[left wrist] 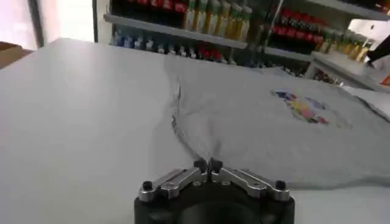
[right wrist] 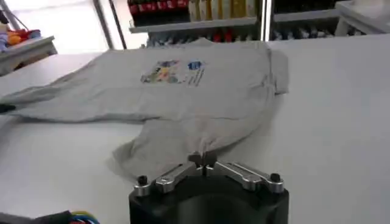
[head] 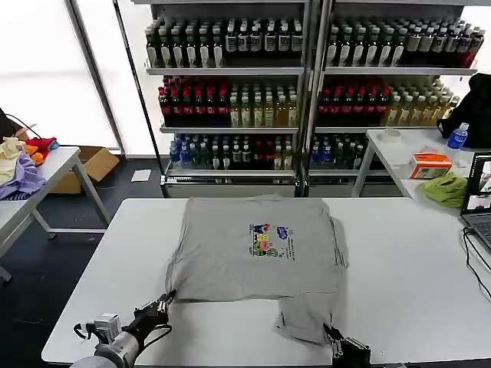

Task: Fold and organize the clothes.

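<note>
A light grey short-sleeved shirt [head: 230, 264] lies front up on the white table [head: 406, 291], its small multicoloured print [head: 268, 239] near the middle. One side is folded over, and a flap hangs toward the near edge. My left gripper [head: 166, 297] is at the shirt's near left corner, shut on the cloth, which puckers into the fingertips [left wrist: 207, 164]. My right gripper [head: 331, 334] is at the tip of the near right flap, shut on that cloth too [right wrist: 201, 159]. The shirt [left wrist: 274, 128] [right wrist: 183, 91] spreads away from both grippers.
Shelves of bottles [head: 245, 100] stand behind the table. A side table at the right holds a laptop [head: 479, 195], a lime-green cloth [head: 446, 189] and an orange box [head: 430, 165]. Another table at the left carries coloured garments [head: 23, 165].
</note>
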